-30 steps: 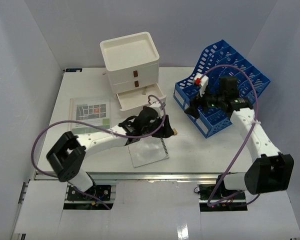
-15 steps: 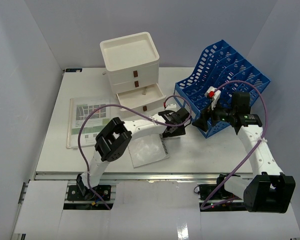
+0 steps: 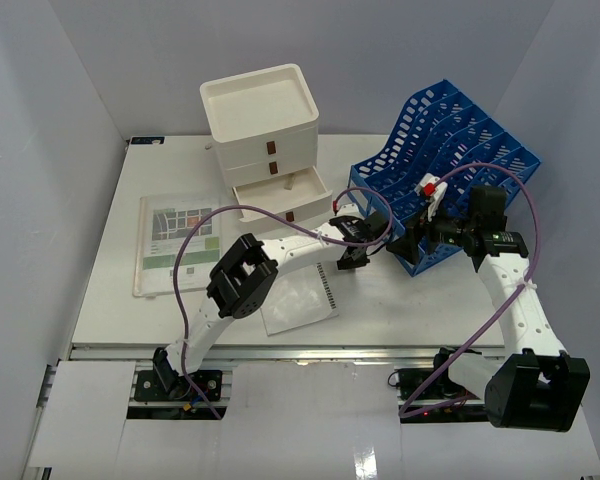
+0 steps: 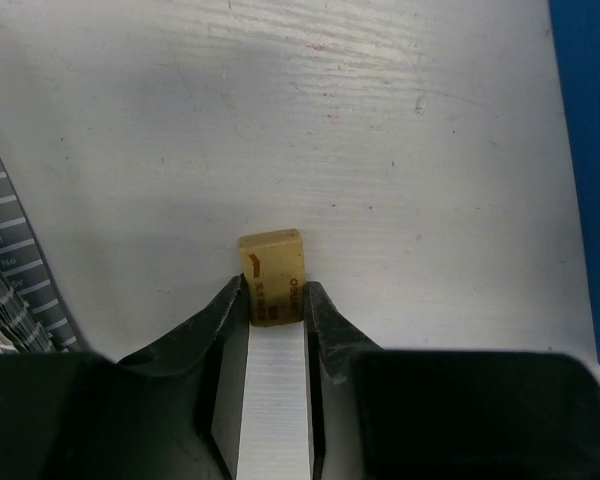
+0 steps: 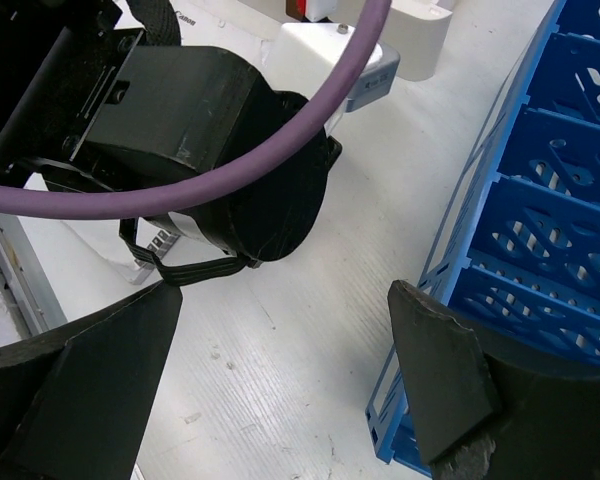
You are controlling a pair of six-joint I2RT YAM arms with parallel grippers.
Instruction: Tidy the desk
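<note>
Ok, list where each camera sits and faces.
Top external: above and behind the robot, looking down on the large white desk; left arm and right arm show.
Left wrist: on the left arm, facing down; left gripper clamps a small tan rectangular eraser.
Right wrist: on the right arm, facing down; open right gripper frames the left arm's black wrist.
Shared: top and right wrist show the blue plastic file rack.

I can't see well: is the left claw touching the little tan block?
Touching. The left wrist view shows the left gripper's fingers pressed against the tan block's sides.
</note>
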